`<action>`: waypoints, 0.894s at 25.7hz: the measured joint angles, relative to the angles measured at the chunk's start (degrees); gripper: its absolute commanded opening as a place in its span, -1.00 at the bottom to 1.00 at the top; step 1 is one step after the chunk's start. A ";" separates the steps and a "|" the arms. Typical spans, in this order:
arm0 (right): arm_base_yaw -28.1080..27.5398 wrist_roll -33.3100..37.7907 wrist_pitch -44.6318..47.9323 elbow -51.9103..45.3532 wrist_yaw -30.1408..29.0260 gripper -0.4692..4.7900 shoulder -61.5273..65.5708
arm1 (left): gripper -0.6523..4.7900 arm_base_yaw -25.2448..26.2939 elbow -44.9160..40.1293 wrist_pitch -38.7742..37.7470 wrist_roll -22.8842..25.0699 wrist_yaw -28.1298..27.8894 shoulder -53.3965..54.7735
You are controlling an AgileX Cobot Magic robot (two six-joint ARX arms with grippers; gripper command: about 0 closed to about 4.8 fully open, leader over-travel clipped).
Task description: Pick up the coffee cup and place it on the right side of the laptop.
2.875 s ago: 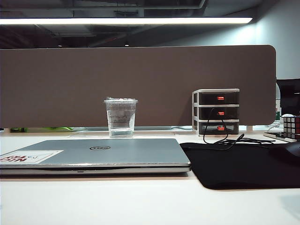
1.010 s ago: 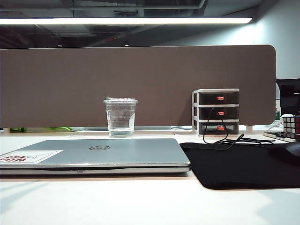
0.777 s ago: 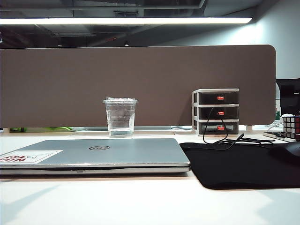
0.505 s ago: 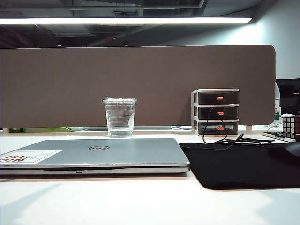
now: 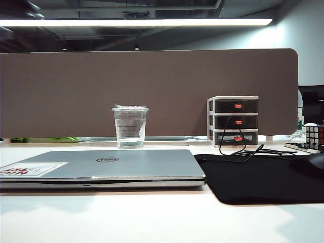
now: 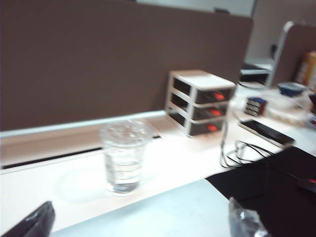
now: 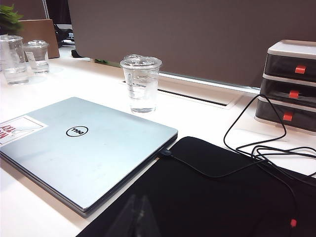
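The coffee cup (image 5: 130, 126), a clear lidded plastic cup holding some water, stands upright on the white desk just behind the closed silver laptop (image 5: 101, 164). Only my left gripper shows in the exterior view, blurred at the top left. In the left wrist view my left gripper (image 6: 138, 228) hovers over the laptop lid (image 6: 163, 212), open wide, its dark fingertips (image 6: 32, 224) far apart with nothing between them. The cup (image 6: 123, 155) stands a short way beyond them. In the right wrist view my right gripper (image 7: 140, 217) is shut, over the black mat (image 7: 212, 197), with the laptop (image 7: 84, 148) and cup (image 7: 141, 84) beyond it.
A three-drawer organizer (image 5: 233, 120) with red handles stands right of the cup against the brown partition (image 5: 152, 86). A black cable (image 5: 243, 149) trails onto the black mat (image 5: 258, 177). A puzzle cube (image 5: 314, 136) sits far right. Two more clear cups (image 7: 19, 57) stand beyond the laptop.
The cup and laptop have not moved. The shadows on the white desk in front of the laptop have shifted. My left arm has just entered the exterior view.
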 measured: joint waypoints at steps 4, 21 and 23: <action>0.00 0.00 -0.02 0.00 0.00 -0.82 0.00 | 1.00 0.00 5.53 3.54 0.20 3.21 11.69; 0.00 0.00 0.00 0.00 0.04 -0.82 0.00 | 1.00 0.02 10.97 15.39 14.75 1.70 28.79; 0.00 0.00 0.00 0.00 0.04 -0.82 0.00 | 1.00 0.09 11.39 19.06 15.23 1.73 32.24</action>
